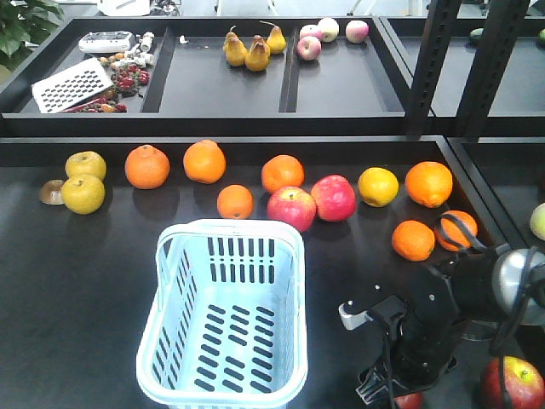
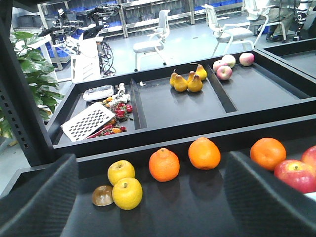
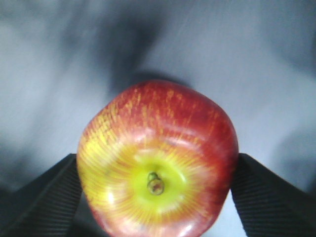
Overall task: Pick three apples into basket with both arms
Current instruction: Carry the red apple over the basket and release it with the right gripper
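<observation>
Black ribbed pads [image 3: 42,202] on your right claw [image 3: 157,195] sit tight against both flanks of a dark maroon-red apple with a yellow-green patch round the stem [image 3: 158,143]. The stem faces the lens, and I'd call it clamped on. Everything behind it is a grey smear, so I can't tell whether the fruit is off the black table [image 1: 85,281] yet.

Go out to the front view and that same grab is at the bottom edge, right of centre, with only a sliver of red poking out under the black right arm [image 1: 434,324]. A second dark red apple [image 1: 511,383] sits in the lower right corner, near that arm. The pale blue-white slotted plastic basket [image 1: 170,298] is bottom centre, left of the claw, with nothing in it.

So you're on apple one of three, at the grasp stage. Next move imo: lift straight up, swing left, clear the basket's right rim, then let go low so it doesn't bounce. I can't spot a third dark one. The two pinker red apples [image 1: 291,209] above the basket can be your targets too.

Your left claw [image 2: 150,197] only shows in its own wrist view. Its fingers are spread wide at the bottom corners with nothing between them, looking at round oranges [image 2: 204,153] and yellow apples [image 2: 127,192]. The front view misses that arm entirely, and only the right wrist view shows the grip contact.
</observation>
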{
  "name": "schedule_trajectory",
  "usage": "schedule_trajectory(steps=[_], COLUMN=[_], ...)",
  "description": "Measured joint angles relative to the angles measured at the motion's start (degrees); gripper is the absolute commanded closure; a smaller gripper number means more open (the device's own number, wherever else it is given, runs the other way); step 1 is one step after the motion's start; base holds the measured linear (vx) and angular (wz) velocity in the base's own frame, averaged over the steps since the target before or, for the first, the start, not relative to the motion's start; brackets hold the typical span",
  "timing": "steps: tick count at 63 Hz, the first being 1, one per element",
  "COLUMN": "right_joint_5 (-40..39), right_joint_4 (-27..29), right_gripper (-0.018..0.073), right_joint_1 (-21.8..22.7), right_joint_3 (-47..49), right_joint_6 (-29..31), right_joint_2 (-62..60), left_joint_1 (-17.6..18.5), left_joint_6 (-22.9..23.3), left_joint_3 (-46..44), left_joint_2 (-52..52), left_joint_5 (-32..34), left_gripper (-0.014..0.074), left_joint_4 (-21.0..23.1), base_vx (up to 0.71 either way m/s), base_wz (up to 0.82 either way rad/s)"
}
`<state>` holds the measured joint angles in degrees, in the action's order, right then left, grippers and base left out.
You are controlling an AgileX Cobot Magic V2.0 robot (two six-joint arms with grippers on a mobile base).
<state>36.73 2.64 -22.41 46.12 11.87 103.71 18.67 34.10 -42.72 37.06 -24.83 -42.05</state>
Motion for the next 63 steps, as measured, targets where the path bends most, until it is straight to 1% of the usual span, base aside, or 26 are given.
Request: schedule_trajectory(steps=[9, 17, 24, 30, 38, 43, 48, 54, 57, 63], right_joint_5=[2.1, 6.0, 9.2, 10.8, 11.6, 12.1, 12.1, 11.0, 9.3, 4.5], right_joint_4=[0.0, 0.0, 0.2, 1.4, 6.5, 11.3, 16.0, 20.8, 22.6, 24.1], right_gripper=[0.0260, 0.0260, 0.0260, 0.0260, 0.0260, 0.0260, 0.0260, 0.0260, 0.0260, 0.0260], right_joint_1=[0.0, 0.0, 0.0, 0.0, 0.0, 0.0, -1.1, -3.9, -5.9, -9.6], right_joint_3=[0.0, 0.0, -0.1, -0.1, -0.1, -0.1, -0.1, -0.1, -0.3, -0.4], right_joint_6=[-0.9, -1.2, -1.3, -1.4, -0.8, 2.1, 5.8, 10.6, 12.5, 14.1], right_joint_2=[-5.2, -12.1, -19.5, -25.9, -33.2, -36.3, -38.0, -38.4, -38.2, -36.8], left_joint_1=[0.0, 0.0, 0.0, 0.0, 0.0, 0.0, 0.0, 0.0, 0.0, 0.0], left_joint_6=[0.0, 0.0, 0.0, 0.0, 0.0, 0.0, 0.0, 0.0, 0.0, 0.0], left_joint_3=[0.0, 0.0, 0.0, 0.0, 0.0, 0.0, 0.0, 0.0, 0.0, 0.0], left_joint_2=[0.0, 0.0, 0.0, 0.0, 0.0, 0.0, 0.0, 0.0, 0.0, 0.0], left_joint_5=[0.0, 0.0, 0.0, 0.0, 0.0, 0.0, 0.0, 0.0, 0.0, 0.0], left_gripper=[0.0024, 0.0024, 0.0024, 0.0024, 0.0024, 0.0024, 0.0024, 0.0024, 0.0024, 0.0024], left_joint_4=[0.0, 0.0, 0.0, 0.0, 0.0, 0.0, 0.0, 0.0, 0.0, 0.0], base_vx=[0.00, 0.00, 0.00, 0.00, 0.00, 0.00, 0.00, 0.00, 0.00, 0.00], base_wz=[0.00, 0.00, 0.00, 0.00, 0.00, 0.00, 0.00, 0.00, 0.00, 0.00])
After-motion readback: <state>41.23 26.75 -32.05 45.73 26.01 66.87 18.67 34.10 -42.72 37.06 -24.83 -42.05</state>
